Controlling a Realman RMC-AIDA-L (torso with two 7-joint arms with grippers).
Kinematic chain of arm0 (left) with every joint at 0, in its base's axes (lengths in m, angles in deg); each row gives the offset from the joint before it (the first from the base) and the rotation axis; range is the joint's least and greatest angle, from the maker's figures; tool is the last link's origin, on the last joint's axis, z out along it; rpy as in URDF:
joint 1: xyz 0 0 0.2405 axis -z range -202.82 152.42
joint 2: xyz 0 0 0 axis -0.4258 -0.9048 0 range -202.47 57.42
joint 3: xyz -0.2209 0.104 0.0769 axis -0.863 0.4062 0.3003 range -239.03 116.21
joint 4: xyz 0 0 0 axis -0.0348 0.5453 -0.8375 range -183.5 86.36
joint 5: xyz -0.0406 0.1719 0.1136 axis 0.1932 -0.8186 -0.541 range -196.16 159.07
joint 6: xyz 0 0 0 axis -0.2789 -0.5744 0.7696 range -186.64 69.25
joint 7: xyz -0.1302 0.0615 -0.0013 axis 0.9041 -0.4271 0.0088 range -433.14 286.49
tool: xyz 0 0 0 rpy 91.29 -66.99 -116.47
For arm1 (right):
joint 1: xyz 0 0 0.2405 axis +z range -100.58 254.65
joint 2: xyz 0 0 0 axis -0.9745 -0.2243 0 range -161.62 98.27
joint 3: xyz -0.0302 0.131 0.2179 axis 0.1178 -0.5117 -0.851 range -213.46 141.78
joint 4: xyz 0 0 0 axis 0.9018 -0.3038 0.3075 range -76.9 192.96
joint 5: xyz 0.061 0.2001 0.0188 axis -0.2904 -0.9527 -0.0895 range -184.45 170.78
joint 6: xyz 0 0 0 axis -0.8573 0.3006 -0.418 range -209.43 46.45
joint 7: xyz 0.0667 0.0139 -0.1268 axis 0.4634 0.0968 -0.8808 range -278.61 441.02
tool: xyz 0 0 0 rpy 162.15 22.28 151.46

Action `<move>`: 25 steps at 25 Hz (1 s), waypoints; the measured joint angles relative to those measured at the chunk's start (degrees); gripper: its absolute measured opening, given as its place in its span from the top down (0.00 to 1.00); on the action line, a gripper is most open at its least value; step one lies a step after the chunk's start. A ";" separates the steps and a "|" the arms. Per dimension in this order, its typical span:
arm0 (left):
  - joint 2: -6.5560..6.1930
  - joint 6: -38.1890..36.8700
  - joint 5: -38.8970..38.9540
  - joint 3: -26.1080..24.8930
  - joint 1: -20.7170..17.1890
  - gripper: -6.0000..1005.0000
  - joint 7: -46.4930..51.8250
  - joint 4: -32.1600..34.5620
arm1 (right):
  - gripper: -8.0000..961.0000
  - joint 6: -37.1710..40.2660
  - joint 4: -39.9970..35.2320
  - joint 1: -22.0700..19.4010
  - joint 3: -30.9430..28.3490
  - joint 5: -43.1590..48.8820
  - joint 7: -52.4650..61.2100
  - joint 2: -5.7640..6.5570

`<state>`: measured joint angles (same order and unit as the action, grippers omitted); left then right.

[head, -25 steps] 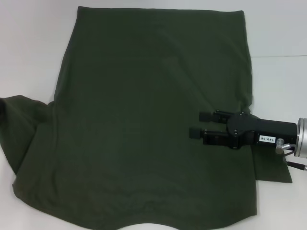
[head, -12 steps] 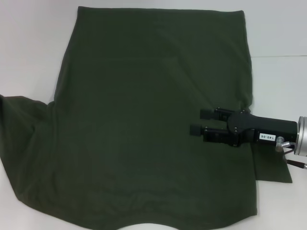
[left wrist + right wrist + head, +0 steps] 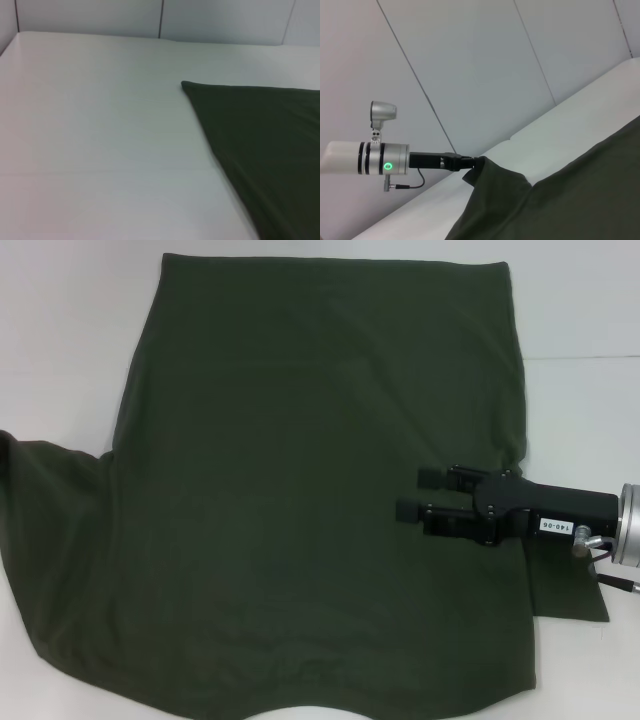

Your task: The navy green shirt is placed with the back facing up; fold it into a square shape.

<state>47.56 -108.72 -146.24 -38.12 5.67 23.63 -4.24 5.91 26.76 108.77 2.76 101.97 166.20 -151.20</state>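
The right gripper [image 3: 412, 493] hovers at four o'clock over the navy green shirt [image 3: 300, 490], fingers spread, pinching nothing. The shirt lies flat across the white table [image 3: 70, 330]. At nine o'clock, the left gripper [image 3: 472, 164] lifts a sleeve, pinched shut on it.

A white table [image 3: 90, 150] stands against pale grey panelled walls [image 3: 470, 60]

Head camera looks steeply down, close over the navy green shirt [image 3: 300, 500] on the white bench [image 3: 70, 350]. Both wrist cameras sit low beside the shirt, sharing it and the back wall [image 3: 225, 20].
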 joint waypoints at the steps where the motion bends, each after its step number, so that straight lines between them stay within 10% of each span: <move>1: 0.08 -0.47 0.03 0.00 -0.13 0.99 0.14 0.17 | 0.13 -0.02 0.00 0.00 0.03 0.00 0.00 0.00; 15: 0.94 -25.02 0.09 1.32 -1.21 0.99 12.34 6.84 | 0.13 -0.03 0.16 -0.33 0.36 0.00 -0.26 0.00; 25: 3.93 -27.21 3.30 3.78 1.29 0.98 17.96 0.67 | 0.13 -0.07 0.91 -0.51 0.52 0.01 -1.60 0.00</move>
<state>51.50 -135.93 -142.94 -34.34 6.96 41.58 -3.57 5.85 27.67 108.25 3.27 101.97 164.60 -151.20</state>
